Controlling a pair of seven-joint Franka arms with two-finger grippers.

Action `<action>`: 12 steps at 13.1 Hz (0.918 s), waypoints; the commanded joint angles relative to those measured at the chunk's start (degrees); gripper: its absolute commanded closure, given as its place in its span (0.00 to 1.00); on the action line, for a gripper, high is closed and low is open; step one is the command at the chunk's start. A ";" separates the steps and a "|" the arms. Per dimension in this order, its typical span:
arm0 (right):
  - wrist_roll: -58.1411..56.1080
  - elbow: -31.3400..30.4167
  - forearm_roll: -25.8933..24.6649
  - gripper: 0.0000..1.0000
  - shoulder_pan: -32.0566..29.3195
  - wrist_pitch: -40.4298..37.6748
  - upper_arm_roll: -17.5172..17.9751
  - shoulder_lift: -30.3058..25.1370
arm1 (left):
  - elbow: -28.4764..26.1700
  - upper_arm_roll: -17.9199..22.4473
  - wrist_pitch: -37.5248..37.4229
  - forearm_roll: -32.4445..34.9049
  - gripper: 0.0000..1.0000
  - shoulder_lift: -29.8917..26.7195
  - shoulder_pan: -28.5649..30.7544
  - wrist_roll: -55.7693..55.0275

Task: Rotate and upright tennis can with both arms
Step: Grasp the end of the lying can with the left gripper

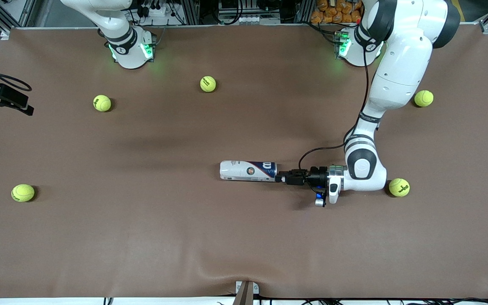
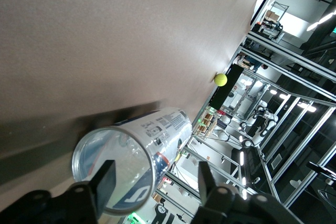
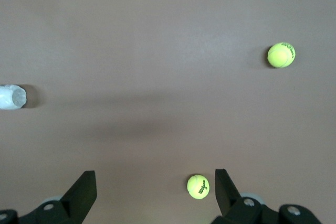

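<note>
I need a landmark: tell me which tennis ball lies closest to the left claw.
The tennis ball right beside the left arm's wrist, toward that arm's end of the table. The left claw is at the can; the ball at the back middle is about as close, and the other three lie farther off.

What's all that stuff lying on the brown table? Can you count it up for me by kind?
Tennis balls: 5
Tennis can: 1, lying on its side
Total: 6 things on the table
</note>
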 commanded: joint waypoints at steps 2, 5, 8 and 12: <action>0.49 2.29 -0.27 0.00 0.17 -2.34 -0.33 0.34 | -0.58 -0.19 0.34 -2.48 0.71 -0.38 -1.33 1.32; 0.66 2.72 -2.36 0.00 -0.53 -3.66 -0.60 0.34 | -0.58 -0.19 2.01 -4.33 0.97 -0.82 -3.27 1.32; 0.83 2.90 -3.52 0.00 -0.98 -2.96 -0.60 0.43 | 0.47 -0.02 2.54 -3.63 1.00 -2.22 -3.45 0.10; 1.09 2.73 -3.60 0.00 -0.80 0.46 -0.51 0.69 | 1.08 0.33 4.21 2.57 1.00 -8.37 -4.32 -9.28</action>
